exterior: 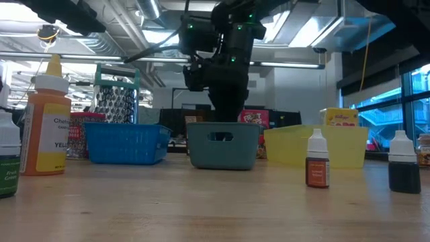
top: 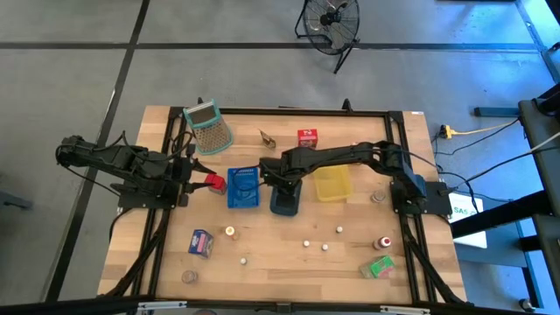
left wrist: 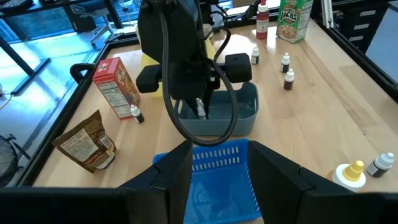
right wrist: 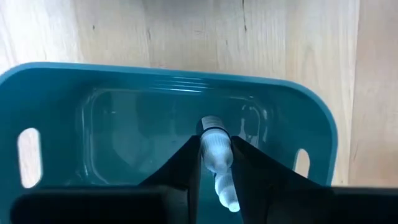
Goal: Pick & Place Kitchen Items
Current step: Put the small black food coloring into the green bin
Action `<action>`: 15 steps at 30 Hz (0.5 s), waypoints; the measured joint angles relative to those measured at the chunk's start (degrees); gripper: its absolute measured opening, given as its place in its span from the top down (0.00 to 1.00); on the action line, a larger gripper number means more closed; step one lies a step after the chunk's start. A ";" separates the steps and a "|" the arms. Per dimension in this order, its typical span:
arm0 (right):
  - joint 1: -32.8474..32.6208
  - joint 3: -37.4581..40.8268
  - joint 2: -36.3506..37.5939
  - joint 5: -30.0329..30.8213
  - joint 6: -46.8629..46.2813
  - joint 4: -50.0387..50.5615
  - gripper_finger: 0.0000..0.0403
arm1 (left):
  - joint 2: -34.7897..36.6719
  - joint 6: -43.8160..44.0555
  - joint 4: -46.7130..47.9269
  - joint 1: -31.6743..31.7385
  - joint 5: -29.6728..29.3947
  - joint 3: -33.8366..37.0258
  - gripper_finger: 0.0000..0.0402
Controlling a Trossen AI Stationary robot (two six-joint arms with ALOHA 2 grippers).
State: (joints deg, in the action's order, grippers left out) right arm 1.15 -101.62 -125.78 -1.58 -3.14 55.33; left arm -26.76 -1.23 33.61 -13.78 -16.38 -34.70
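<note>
Bottle (right wrist: 216, 152), half hidden between jaws

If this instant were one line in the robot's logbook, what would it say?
right gripper: over grey-blue tray, fingers shut on small white-capped bottle | left gripper: waiting, open, facing blue tray | bottle not released

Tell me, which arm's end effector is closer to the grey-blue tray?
The right end effector hangs directly over the grey-blue tray, gripping a small bottle. The left end effector sits beyond the blue tray.
</note>
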 joint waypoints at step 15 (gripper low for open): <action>0.07 0.04 -1.10 -0.04 0.05 0.26 0.81 | -0.02 0.00 0.01 0.01 -0.01 0.00 0.63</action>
State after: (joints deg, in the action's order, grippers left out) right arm 1.21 -101.58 -126.88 -1.63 -3.09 55.59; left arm -26.79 -1.23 33.62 -13.77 -16.39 -34.70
